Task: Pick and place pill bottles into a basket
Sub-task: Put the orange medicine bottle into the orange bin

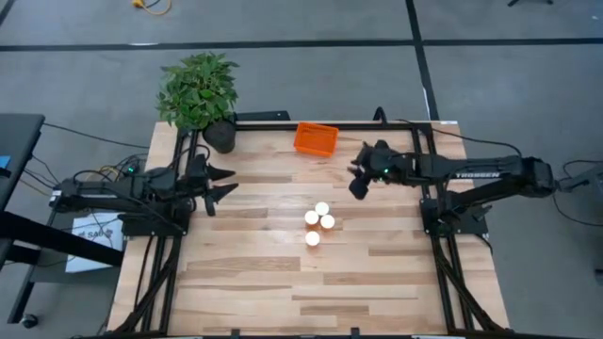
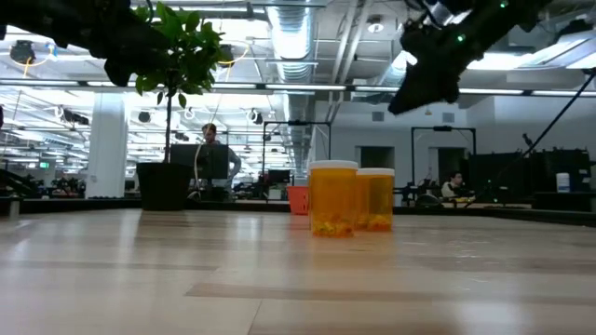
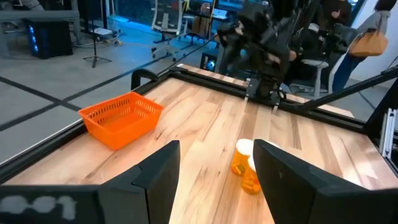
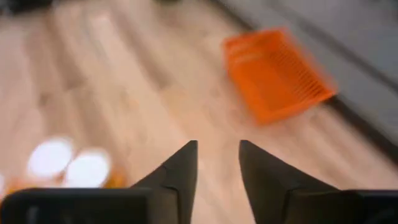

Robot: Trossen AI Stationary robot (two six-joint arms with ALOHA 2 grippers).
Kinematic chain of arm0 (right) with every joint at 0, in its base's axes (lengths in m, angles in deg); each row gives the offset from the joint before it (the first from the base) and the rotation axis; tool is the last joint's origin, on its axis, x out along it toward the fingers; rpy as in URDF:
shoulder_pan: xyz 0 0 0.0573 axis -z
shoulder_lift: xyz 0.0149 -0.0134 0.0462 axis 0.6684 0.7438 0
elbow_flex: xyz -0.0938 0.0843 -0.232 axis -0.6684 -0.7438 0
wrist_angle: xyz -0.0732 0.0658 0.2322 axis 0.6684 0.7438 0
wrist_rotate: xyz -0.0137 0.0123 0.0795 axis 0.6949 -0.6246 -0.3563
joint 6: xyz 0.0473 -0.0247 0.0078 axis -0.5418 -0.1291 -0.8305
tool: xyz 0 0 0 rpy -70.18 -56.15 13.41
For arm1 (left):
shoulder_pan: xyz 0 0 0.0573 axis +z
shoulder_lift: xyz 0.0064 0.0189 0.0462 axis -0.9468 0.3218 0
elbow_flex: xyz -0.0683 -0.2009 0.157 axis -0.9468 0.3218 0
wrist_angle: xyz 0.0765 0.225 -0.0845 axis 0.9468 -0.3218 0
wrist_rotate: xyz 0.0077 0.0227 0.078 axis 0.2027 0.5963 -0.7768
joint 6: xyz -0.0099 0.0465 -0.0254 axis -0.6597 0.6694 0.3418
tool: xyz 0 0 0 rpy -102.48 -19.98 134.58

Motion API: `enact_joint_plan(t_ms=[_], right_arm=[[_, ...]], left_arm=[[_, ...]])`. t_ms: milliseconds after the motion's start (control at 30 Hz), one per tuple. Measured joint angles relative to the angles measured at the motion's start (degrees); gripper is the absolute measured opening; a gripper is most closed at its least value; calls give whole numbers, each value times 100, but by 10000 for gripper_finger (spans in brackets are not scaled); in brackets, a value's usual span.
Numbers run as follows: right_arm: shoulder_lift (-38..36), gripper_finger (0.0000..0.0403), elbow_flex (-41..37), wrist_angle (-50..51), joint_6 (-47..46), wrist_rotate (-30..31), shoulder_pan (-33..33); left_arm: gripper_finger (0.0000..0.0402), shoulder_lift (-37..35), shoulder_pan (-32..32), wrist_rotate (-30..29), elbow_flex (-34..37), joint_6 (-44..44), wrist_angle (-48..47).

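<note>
Several pill bottles [image 1: 318, 223], amber with white round caps, stand upright in a tight cluster on the wooden table; they also show in the low view [image 2: 350, 198], the left wrist view [image 3: 245, 167] and the right wrist view [image 4: 68, 167]. The orange basket [image 1: 315, 138] sits at the table's far edge, seen too in the left wrist view [image 3: 122, 117] and the right wrist view [image 4: 277, 74]. My right gripper [image 1: 357, 186] hangs open and empty above the table, between basket and bottles. My left gripper [image 1: 226, 184] is open and empty at the table's left side.
A potted plant [image 1: 200, 92] in a black pot stands at the far left corner. Bare wood lies around the bottles and toward the near edge [image 1: 311, 292]. People and office furniture show beyond the table [image 2: 212, 158].
</note>
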Motion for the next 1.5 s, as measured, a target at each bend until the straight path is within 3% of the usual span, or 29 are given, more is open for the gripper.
enact_joint_plan(t_ms=[167,333,600,767,1067,1367,1500], right_arm=[[-15,182,-370,-117,-391,91,-499],[-47,219,-1352,-1349,-863,531,-1348],[110,228,-2657,-4092,-909,1200,-2685],[697,228,-3024,-4885,-692,1684,-3179],[2292,228,-3027,-6634,-642,1925,-3364],[2777,228,-3022,-6967,-469,1905,-3180],[3116,228,-2875,-6957,-473,1508,-2903]], left_arm=[[194,154,0,0,0,-9,144],[194,258,0,0,0,-11,164],[194,287,0,0,2,72,305],[194,285,0,-2,2,220,435],[194,285,2,-2,2,240,446],[194,285,0,-2,2,240,426],[194,285,0,-2,2,240,413]])
